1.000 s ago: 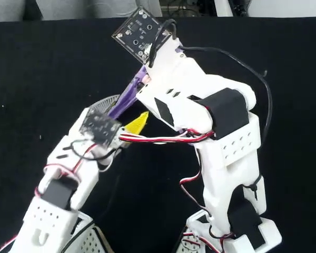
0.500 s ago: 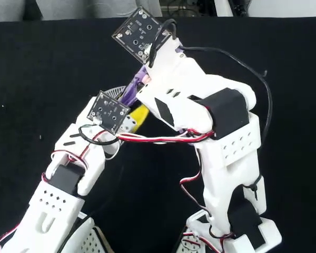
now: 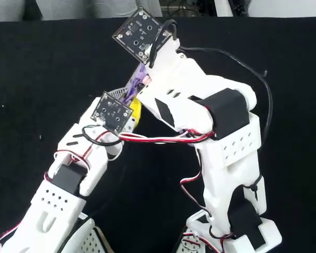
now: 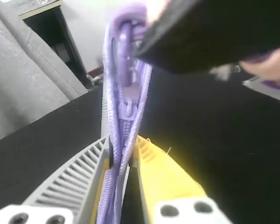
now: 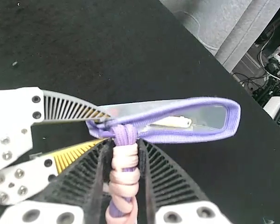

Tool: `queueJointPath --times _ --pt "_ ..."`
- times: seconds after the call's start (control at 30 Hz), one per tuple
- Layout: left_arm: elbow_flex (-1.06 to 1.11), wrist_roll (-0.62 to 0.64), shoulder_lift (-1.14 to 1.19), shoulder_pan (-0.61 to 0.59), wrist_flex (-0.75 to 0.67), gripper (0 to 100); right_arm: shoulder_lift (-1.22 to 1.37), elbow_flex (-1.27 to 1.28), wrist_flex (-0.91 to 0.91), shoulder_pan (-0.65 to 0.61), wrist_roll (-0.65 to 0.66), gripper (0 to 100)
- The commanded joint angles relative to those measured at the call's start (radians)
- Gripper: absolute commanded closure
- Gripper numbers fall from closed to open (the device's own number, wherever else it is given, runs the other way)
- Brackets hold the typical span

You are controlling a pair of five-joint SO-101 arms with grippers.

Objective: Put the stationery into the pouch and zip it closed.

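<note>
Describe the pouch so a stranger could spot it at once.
Start at the black table. Above it, the grey-and-yellow left pincer and the black right pincer hold the pouch between them. It is the only purple thing, flat, zip-edged, with a pink-purple twisted strap.

Black table w/ 2 white arm bases at near edge.

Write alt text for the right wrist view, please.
The right hand grips a purple pouch by its twisted pink cord above a black table. The left hand clamps the pouch's end beside it.
</note>
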Motion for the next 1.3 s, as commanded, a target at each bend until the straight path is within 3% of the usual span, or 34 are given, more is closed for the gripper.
queueJointPath --times 0.0,0.5,1.27 --pt "-0.030 -0.006 -0.005 0.018 -0.023 97 -0.039 -0.053 0.003 0.015 -0.006 98.8" --pt "0.001 -0.006 -0.009 0.008 0.069 97 -0.038 -0.044 -0.107 0.209 0.000 98.8" --pt "0.041 -0.008 -0.009 0.008 0.063 97 -0.038 0.255 -0.568 0.364 0.000 98.8"
